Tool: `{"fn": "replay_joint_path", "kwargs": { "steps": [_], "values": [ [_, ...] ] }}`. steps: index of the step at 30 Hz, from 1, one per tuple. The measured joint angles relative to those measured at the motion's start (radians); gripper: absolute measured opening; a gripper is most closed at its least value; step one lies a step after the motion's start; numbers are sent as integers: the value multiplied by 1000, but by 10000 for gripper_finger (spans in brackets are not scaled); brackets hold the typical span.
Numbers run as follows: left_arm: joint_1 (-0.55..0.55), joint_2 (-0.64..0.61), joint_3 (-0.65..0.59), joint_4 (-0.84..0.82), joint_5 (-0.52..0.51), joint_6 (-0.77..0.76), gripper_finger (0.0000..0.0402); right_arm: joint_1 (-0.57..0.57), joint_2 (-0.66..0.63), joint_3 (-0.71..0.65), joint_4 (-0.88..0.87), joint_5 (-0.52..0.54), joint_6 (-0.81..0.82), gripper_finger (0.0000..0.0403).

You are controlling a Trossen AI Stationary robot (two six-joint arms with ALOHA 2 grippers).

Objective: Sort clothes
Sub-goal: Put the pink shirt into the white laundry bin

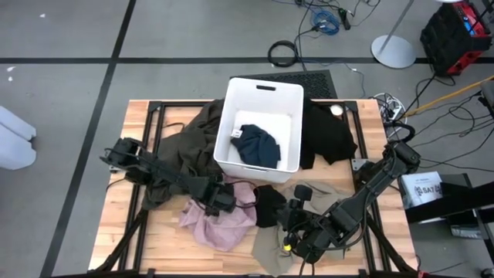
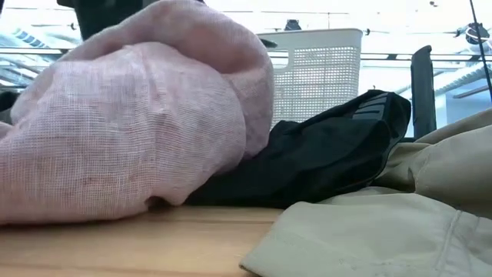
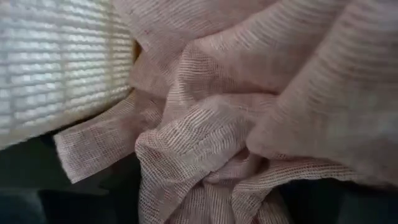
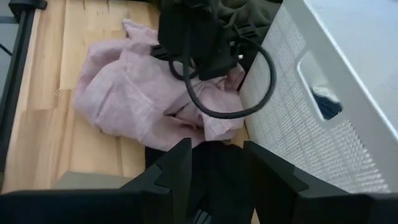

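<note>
Table holds crumpled pink garment, no clear axis.

Grey floor with dark tape lines crossing it. Wooden table on a black frame. Cables coiled on the floor at the far side, round white stand base beside them, red-black case far right. Black mat behind the table.
</note>
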Motion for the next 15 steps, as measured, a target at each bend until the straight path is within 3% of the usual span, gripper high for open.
{"fn": "replay_joint_path", "kwargs": {
  "steps": [5,8,11,15],
  "values": [
    [-10,24,-1,63,54,42,297,0,4,-2,-9,-2,6,130],
    [-25,31,-1,168,88,43,274,0,8,-2,-11,-1,13,130],
    [-30,27,-1,189,118,43,226,0,10,-2,-13,-1,14,130],
    [-35,27,5,243,186,42,131,0,12,-2,-14,-1,14,130]
  ]
}}
